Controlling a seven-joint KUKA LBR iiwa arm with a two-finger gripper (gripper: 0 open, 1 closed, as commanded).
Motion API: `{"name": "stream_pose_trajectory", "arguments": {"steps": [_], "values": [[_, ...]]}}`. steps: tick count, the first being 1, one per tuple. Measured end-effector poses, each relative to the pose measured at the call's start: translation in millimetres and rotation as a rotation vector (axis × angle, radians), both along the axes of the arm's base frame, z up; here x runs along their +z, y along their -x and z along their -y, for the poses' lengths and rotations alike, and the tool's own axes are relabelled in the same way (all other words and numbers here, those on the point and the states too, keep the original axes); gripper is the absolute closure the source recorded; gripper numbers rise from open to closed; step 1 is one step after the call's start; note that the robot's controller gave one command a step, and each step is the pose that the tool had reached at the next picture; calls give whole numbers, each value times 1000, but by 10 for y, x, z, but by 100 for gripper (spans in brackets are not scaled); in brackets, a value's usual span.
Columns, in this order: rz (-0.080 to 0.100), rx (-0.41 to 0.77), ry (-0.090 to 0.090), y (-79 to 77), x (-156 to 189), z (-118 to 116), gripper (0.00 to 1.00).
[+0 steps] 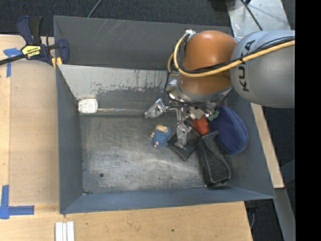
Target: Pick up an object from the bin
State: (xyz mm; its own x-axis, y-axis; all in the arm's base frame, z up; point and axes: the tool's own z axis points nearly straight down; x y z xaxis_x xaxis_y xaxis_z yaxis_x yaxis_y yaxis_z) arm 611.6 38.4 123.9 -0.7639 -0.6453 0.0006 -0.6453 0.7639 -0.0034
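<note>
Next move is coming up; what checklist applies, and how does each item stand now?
1. Target under gripper: ok, flat black piece right of the bin middle.
2. Something already held: cannot tell.
3. Room around target: not ok, blue-and-tan toy and red piece lie close by.
4. Right side free: not ok, blue pouch and big black thing crowd it.
5. White block out of the way: ok, far back left.

Hidden or unclear
The robot's wrist [194, 100] hides most of a red thing [201, 126] and part of a blue pouch [233, 130]; a blue-and-tan piece [160, 135] is too small to identify.
</note>
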Motion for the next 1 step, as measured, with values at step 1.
{"name": "stream_pose_trajectory", "arguments": {"steps": [1], "values": [[7, 218, -4, -128, -502, 136, 0]]}}
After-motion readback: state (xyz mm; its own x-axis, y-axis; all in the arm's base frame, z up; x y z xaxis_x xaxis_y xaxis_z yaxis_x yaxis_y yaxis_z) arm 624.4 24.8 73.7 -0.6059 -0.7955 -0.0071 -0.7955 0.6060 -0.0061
